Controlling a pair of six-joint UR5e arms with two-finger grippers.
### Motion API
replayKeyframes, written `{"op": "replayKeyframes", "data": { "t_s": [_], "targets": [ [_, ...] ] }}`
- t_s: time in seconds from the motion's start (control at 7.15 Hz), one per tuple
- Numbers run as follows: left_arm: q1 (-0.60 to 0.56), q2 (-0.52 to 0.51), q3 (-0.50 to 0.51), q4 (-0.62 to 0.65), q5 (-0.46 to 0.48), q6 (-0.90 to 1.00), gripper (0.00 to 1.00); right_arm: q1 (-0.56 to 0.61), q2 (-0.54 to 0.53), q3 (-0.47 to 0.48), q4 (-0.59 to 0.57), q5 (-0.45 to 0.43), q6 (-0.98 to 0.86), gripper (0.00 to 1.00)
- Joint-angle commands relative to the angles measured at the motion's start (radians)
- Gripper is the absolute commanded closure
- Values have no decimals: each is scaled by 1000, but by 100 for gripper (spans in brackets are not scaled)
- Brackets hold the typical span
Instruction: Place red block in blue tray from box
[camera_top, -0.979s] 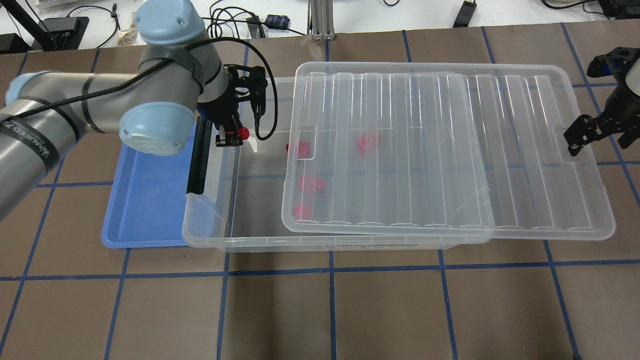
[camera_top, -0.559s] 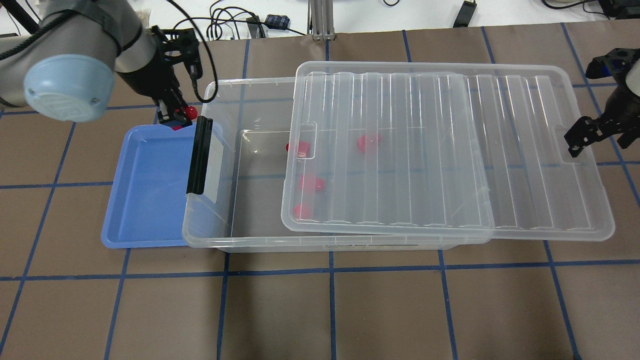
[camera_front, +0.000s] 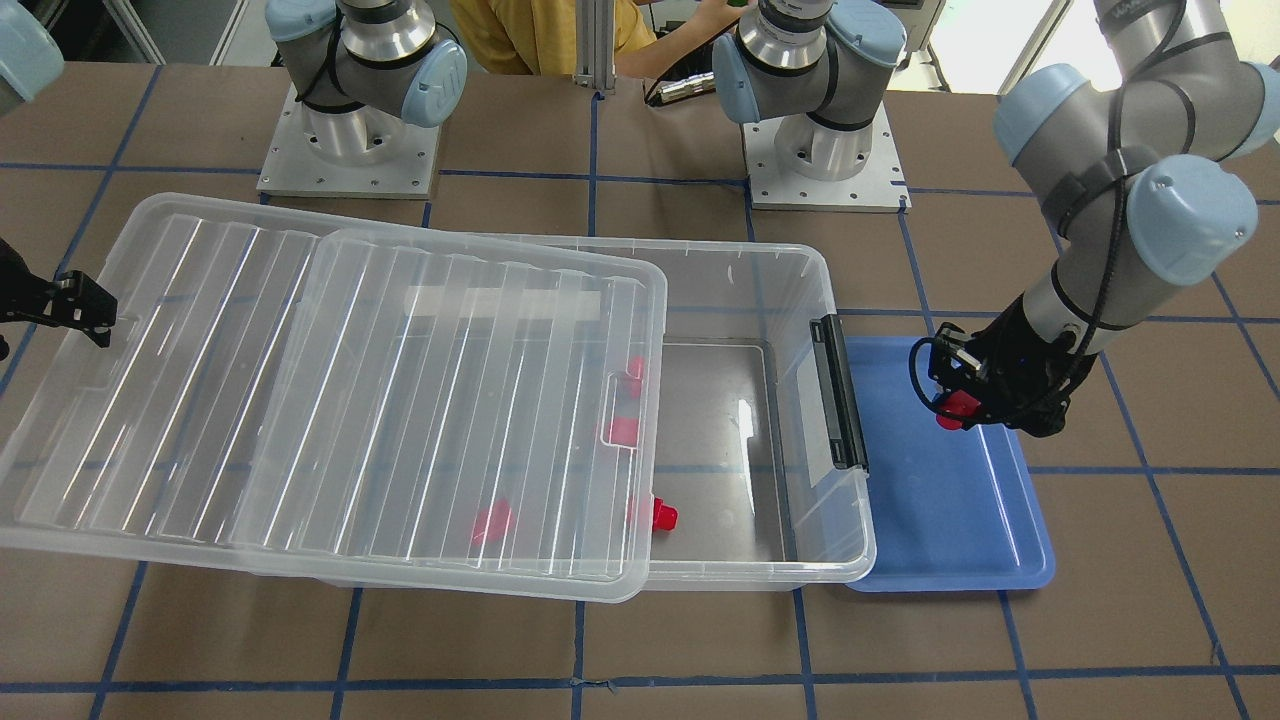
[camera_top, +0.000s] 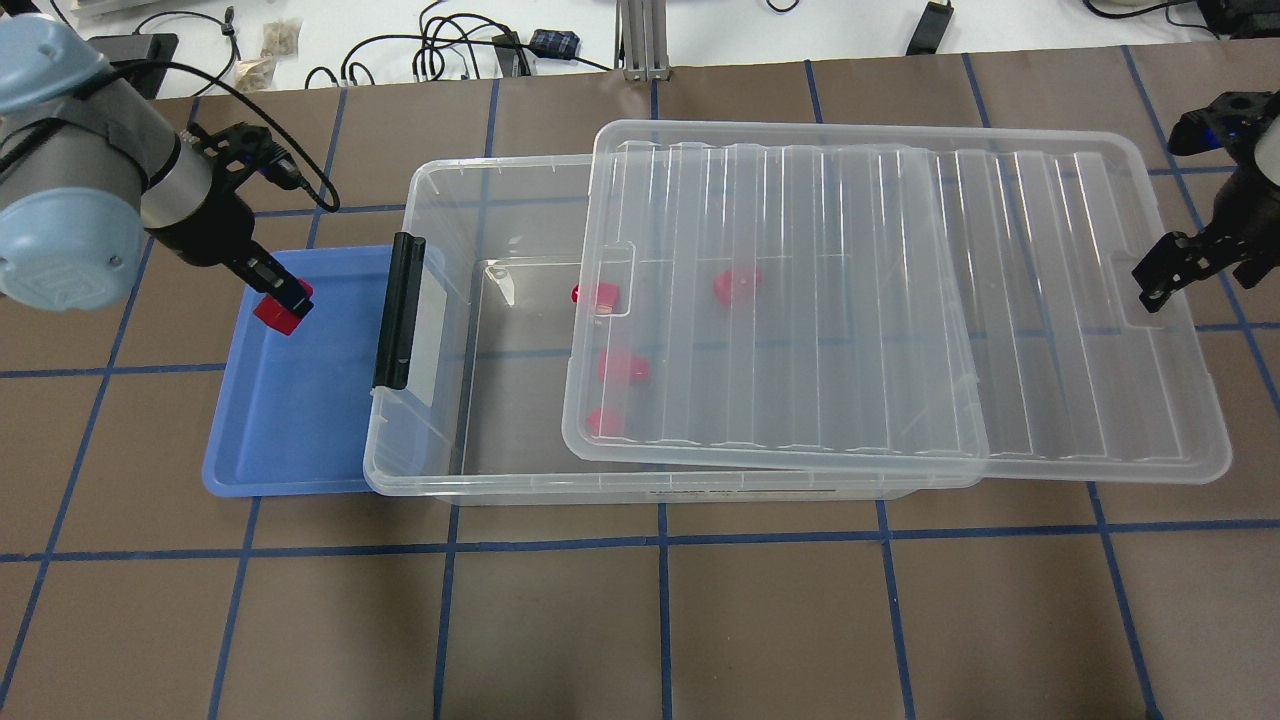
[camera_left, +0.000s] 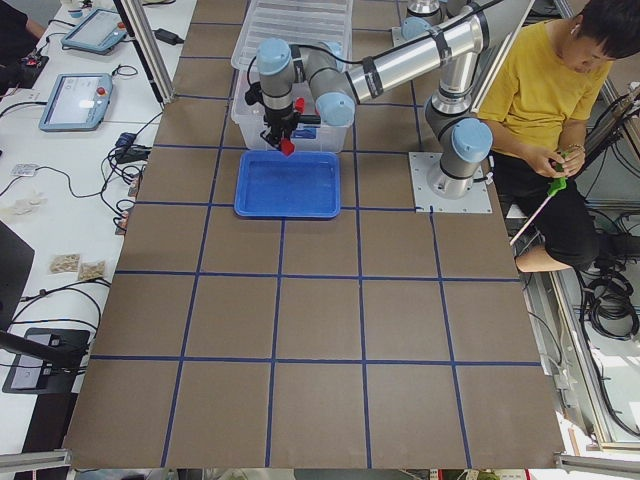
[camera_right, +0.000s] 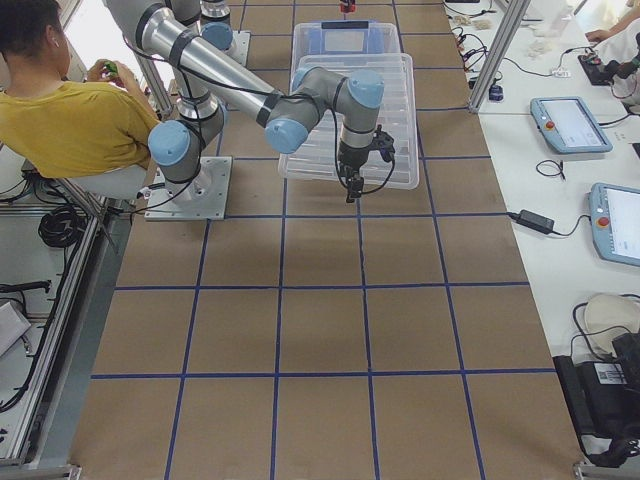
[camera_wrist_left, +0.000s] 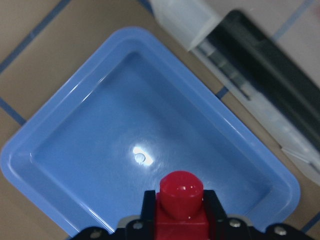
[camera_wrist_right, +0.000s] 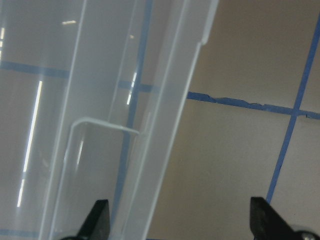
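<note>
Bench (camera_top: 700, 620) inventory, as I log it from the remote station:

1. Left end effector (camera_top: 284, 302): clenched on a red block (camera_top: 281, 314). In its wrist view I see the block's round stub poking forward from between the fingers.
2. Blue tray (camera_top: 290, 430): directly beneath that end effector. The block hangs over the tray's inside, off its floor.
3. Black latch (camera_top: 398, 310): just right of the left end effector, on the short wall of the box (camera_top: 400, 478), which overlaps the tray's rim.
4. Four more red blocks (camera_top: 738, 284): on the box floor, well right of the left end effector, mostly under the lid.
5. Ribbed clear lid (camera_top: 1050, 300): lying askew, shifted toward the right end effector (camera_top: 1157, 282), with the latch end of the box uncovered.
6. Right end effector: released, fingers (camera_wrist_right: 98, 220) spread wide, the lid's outer rim running between them. I cannot tell whether they touch it.
</note>
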Motion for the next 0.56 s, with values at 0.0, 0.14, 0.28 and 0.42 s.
{"op": "replayKeyframes", "data": {
  "t_s": [0.0, 0.14, 0.28, 0.42],
  "targets": [
    [48, -83, -75, 118, 1, -306, 100, 5, -1, -45, 2, 13, 8, 0],
    [51, -123, -71, 155, 1, -424, 100, 6, -6, -64, 6, 18, 10, 0],
    [50, -140, -77, 160, 3, -533, 100, 8, 0, -79, 6, 27, 10, 0],
    [50, -142, -78, 160, 1, -540, 98, 6, 3, -110, 26, 14, 1, 0]
  ]
}}
